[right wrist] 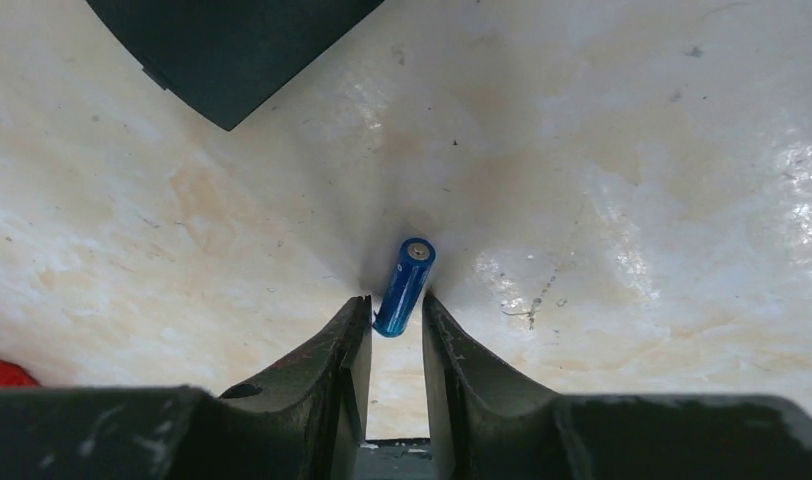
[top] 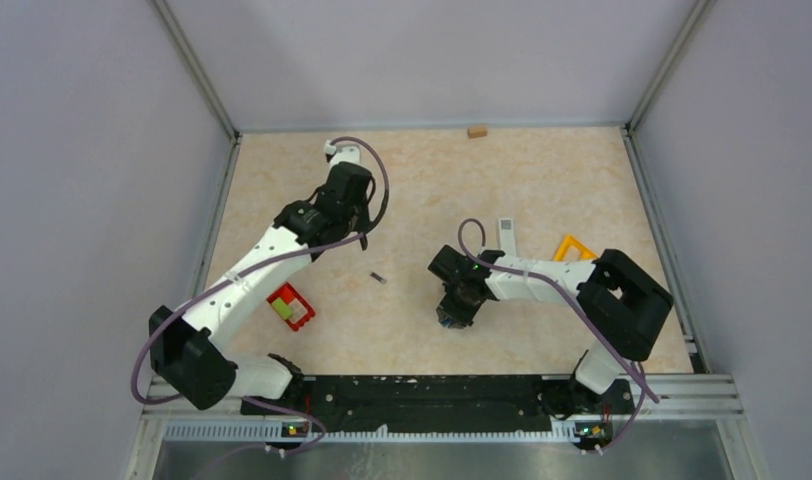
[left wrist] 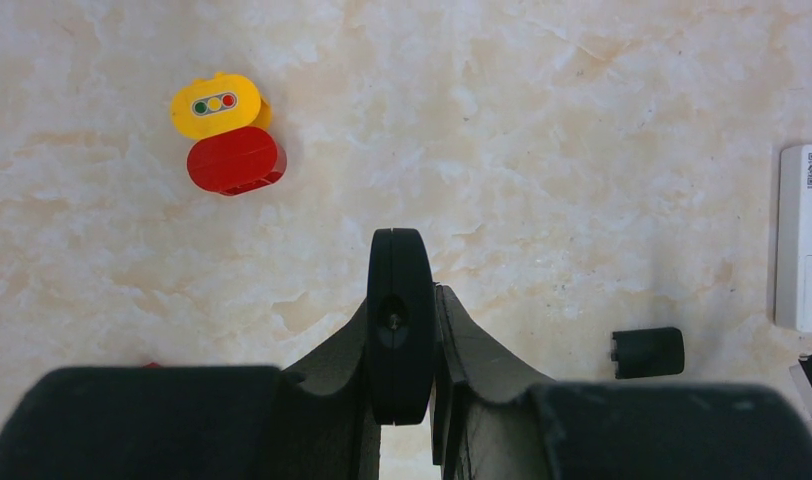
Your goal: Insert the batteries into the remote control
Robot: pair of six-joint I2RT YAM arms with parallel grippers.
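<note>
One blue battery [right wrist: 405, 285] sits inside your right gripper [right wrist: 395, 304], fingers narrowly apart; your left gripper [left wrist: 427, 290] is closed on a black object. This seems the pickup step: close squarely, then carry it to the remote control [top: 506, 236].

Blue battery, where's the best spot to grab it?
Probably pinch its long round sides near the middle, coming straight down from above. The blue battery is a thin cylinder standing upright on the table, and the right end effector straddles its lower part.
</note>
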